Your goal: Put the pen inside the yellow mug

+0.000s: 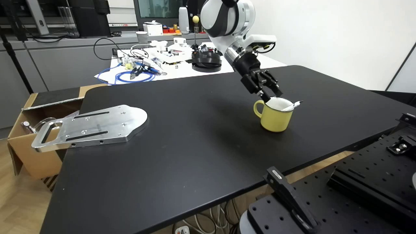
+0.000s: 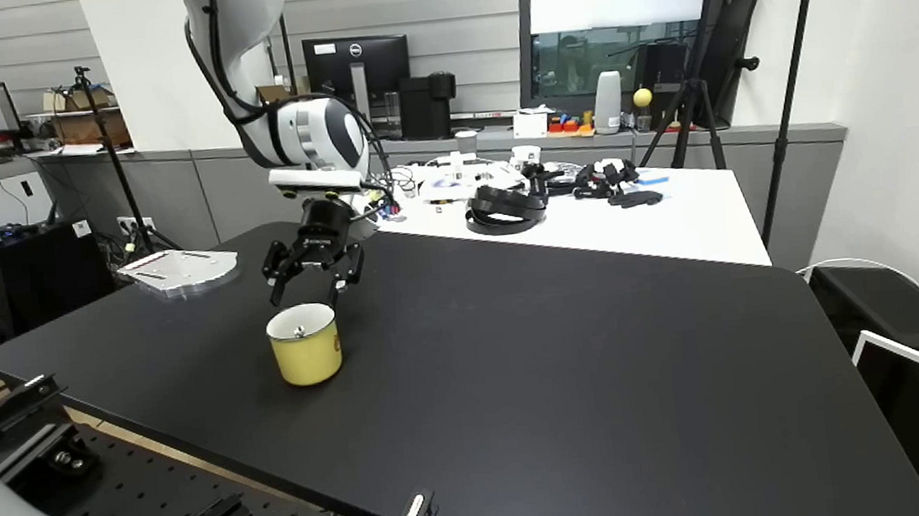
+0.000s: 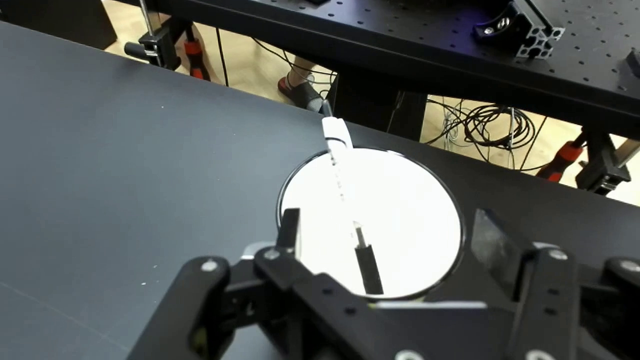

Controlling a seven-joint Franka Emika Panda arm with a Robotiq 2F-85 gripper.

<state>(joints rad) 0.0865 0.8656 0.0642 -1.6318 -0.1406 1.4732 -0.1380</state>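
The yellow mug (image 1: 275,121) stands upright on the black table; it also shows in an exterior view (image 2: 309,357) and in the wrist view (image 3: 415,200). The pen (image 1: 295,106) lies slantwise in the mug and leans on its rim, with its white end and dark tip sticking out past the rim. In the wrist view the pen (image 3: 337,132) crosses the bright inside, its black part lower down in the mug. My gripper (image 3: 387,222) is open, its fingers apart over the far side of the mug, holding nothing. It shows just above the rim in both exterior views (image 1: 272,95) (image 2: 304,298).
A silver metal plate with a handle (image 1: 97,125) lies at the table's edge over a cardboard box (image 1: 35,152). A white table (image 1: 182,66) with cables and tools stands behind. A black perforated mounting plate (image 1: 351,182) borders the near edge.
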